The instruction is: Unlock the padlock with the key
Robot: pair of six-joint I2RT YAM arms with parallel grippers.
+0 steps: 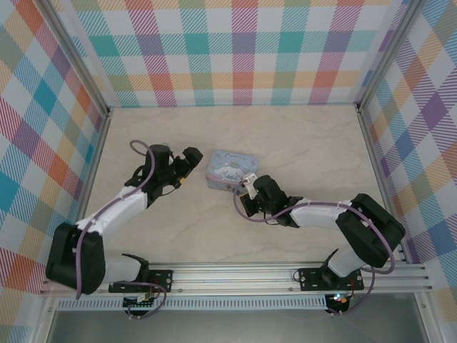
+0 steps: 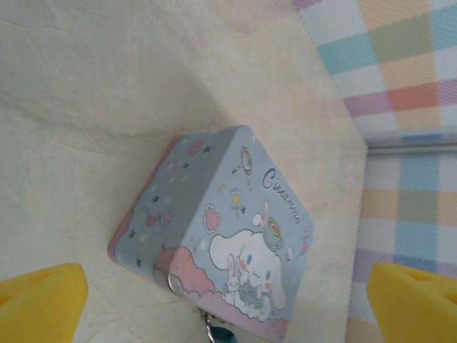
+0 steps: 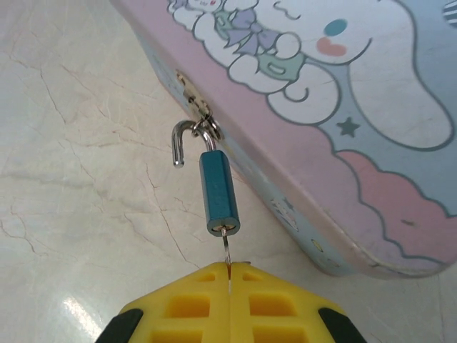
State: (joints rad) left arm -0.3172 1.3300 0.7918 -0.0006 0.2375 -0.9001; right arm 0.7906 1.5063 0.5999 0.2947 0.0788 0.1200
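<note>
Grip serves turning: our right gripper (image 3: 230, 270) pinches the thin grey metal key (image 3: 226, 243), seated at six o'clock in the tiny blue-bodied padlock (image 3: 218, 193); our left gripper (image 2: 227, 304) gapes wide.

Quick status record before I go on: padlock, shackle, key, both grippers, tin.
padlock: blue, hanging from the tin's hasp
shackle: open, one end free
key: in the padlock's underside
right gripper: fingers shut on the key
left gripper: open, facing the tin, holding nothing
tin: flat on the table
</note>
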